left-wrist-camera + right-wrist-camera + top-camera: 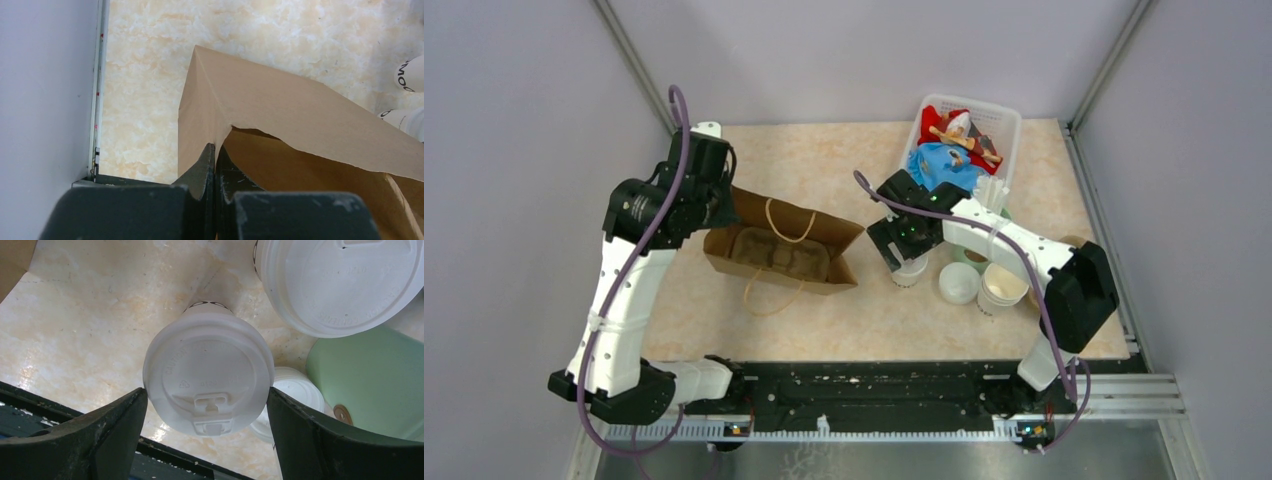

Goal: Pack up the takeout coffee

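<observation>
The takeout coffee is a white paper cup with a white lid, standing upright on the table just right of the bag. My right gripper straddles it from above, and both fingertips touch the lid's rim. From the top camera that gripper covers most of the cup. A brown paper bag lies open with a pulp cup carrier inside. My left gripper is shut on the bag's edge and holds its left end.
A stack of lidless white cups and a loose white lid stand right of the coffee. A pale green object and more lids crowd the right wrist view. A white basket of toys sits at the back.
</observation>
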You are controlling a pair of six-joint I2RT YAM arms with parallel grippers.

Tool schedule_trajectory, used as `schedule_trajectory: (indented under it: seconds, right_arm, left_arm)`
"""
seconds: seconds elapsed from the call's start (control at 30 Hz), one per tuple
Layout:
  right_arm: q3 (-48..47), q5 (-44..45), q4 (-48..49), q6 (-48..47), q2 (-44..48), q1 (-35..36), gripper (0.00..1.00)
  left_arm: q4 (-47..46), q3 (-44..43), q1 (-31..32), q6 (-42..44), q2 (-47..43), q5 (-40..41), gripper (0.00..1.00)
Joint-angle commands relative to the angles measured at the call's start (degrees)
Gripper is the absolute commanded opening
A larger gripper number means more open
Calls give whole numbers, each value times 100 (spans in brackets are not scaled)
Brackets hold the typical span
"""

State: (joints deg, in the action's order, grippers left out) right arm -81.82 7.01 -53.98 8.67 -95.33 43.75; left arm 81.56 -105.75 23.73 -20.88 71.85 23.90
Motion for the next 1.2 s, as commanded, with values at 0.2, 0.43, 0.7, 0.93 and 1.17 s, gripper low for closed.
schedule_trajectory:
  seconds: [0.2, 0.43, 0.7, 0.93, 1.17]
  right_arm:
    - [-22, 77, 103, -65, 7, 1, 77]
    - [-6, 167, 112, -144, 268, -4, 69]
    - [17, 190, 154, -64, 626, -13, 68]
    - [-552, -57, -384, -147, 1650, -103, 68]
    - [-2129, -1448, -942, -359, 2458, -49, 68]
  left_arm:
    - [-61, -155, 0, 22, 70, 7, 0]
    - [-83, -174, -6, 75, 101, 36, 0]
    - [-104, -156, 0, 117, 101, 35, 0]
    - [-127, -158, -1, 146, 77, 53, 0]
    - [-368, -4, -2, 110, 70, -99, 0]
